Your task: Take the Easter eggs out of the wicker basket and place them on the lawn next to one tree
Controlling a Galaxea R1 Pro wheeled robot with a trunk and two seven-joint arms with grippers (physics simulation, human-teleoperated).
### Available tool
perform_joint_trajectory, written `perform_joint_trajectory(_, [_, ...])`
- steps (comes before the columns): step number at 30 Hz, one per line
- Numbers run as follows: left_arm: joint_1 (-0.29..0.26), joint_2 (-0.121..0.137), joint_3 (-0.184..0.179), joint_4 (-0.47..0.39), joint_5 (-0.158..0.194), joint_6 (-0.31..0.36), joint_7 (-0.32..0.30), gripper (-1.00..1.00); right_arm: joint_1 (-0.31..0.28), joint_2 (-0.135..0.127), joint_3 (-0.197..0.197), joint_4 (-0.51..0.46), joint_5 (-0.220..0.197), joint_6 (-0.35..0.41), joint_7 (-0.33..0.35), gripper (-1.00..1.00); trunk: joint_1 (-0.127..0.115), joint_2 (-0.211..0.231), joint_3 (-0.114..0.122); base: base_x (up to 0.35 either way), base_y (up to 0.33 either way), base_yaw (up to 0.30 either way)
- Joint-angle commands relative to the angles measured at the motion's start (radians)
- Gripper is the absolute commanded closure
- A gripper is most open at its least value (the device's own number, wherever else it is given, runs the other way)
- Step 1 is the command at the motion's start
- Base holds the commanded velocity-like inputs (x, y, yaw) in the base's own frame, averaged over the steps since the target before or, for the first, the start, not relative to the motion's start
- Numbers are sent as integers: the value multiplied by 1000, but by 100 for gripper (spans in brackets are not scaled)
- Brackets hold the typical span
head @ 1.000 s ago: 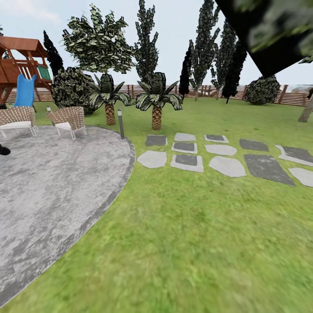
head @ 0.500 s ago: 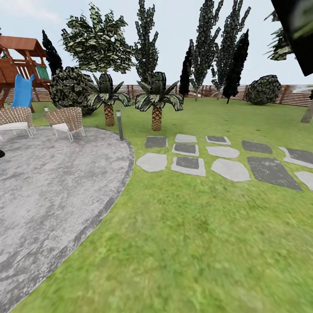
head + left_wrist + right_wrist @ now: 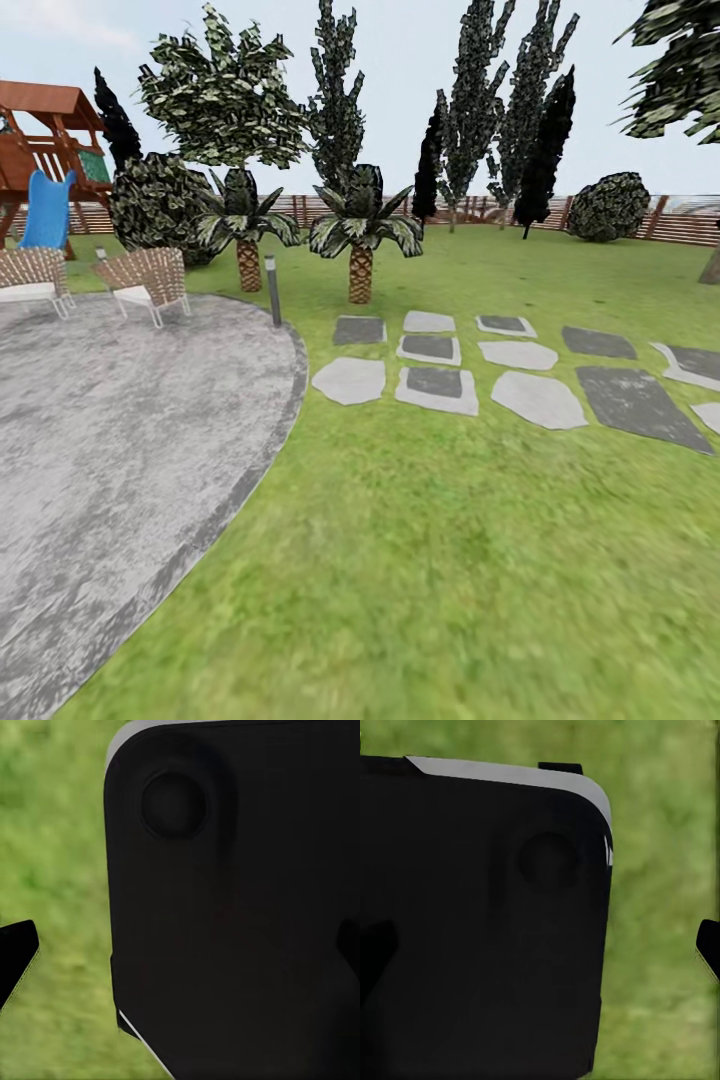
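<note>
Fig.: robot in transit across the garden, head view fwd and down. Lawn (image 3: 450, 560) fills the foreground; grey paved patio (image 3: 120, 450) at left w/ two wicker chairs (image 3: 145, 282) and a lamp post (image 3: 272, 290). Stepping stones (image 3: 440, 385) lie mid-right. Two small palms (image 3: 360, 235) stand behind them; a slat fence (image 3: 680, 225) closes the far side, w/ a round bush (image 3: 605, 205) before it. A pale trunk (image 3: 712, 265) is cut by the right edge, poss. a candidate tree.

Basket and eggs: nowhere among what these views take in, so their place can't be told from here.

Step in hand (judgement): searching/driving. Done well, it means keeping the head sweeping the lawn until the basket appears, staying on grass, and noting the pale trunk as a drop spot.

Fingers: both wrist views look past a dark housing (image 3: 240, 915) onto grass; only dark slivers at the edges, e.g. (image 3: 709, 949). How far either pair is open can't be told; nothing seen held or touched.
</note>
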Motion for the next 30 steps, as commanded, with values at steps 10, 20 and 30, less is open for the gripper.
perform_joint_trajectory(10, [0, 1, 1, 0, 1, -2, 0, -100, -1, 8, -3, -3, -4, -4, 6, -100, 1, 0, -1, 328, 0, 0])
perform_joint_trajectory(20, [0, 1, 2, 0, 1, -2, 0, -100, -1, -3, 3, 1, 4, -2, 6, -100, 1, 0, -1, 328, 0, 0])
perform_joint_trajectory(30, [0, 1, 2, 0, 1, -2, 0, -100, -1, 0, 2, 2, 4, -5, 6, -100, 1, 0, -1, 328, 0, 0])
